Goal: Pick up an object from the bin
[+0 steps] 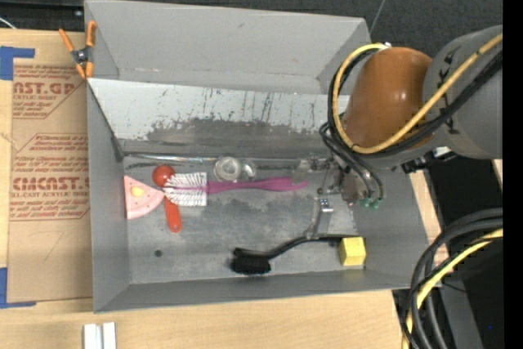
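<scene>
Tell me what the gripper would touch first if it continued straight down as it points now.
Probably the handle end of the magenta brush, just under the gripper; depth is unclear, so it might reach the bin floor beside it.

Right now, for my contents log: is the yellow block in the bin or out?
In. The yellow block sits on the floor of the bin, near its lower right corner in the view, by the black brush.

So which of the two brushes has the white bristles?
The magenta-handled brush, lying across the middle of the bin floor, with its bristles at the view's left end. The black brush, nearer the front wall, is dark all over.
</scene>
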Motion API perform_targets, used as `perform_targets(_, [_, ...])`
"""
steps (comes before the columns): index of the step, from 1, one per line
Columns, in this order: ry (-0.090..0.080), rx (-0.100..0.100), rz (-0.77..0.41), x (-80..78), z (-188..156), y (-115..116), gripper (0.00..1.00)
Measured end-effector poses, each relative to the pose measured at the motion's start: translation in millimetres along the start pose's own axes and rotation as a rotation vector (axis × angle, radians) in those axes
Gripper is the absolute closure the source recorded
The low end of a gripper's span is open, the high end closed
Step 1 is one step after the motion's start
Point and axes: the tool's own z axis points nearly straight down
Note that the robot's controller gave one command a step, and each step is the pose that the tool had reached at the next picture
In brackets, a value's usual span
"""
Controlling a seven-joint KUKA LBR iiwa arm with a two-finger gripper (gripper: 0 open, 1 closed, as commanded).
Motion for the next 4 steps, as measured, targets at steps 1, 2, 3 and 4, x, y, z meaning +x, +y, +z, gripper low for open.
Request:
perform_targets(1, [-0.008, 0.001, -0.001, -1.6, -4.7, -0.1, 0.0])
perform_targets(2, [-0.006, -0.001, -0.109, -52.8, 94.1, 43.2, 0.0])
perform_targets(3, [-0.015, 0.001, -0.015, -64.3, 20.6, 38.5, 0.0])
perform_targets(4, [0.001, -0.001, -0.09, -52.5, 84.5, 43.3, 0.0])
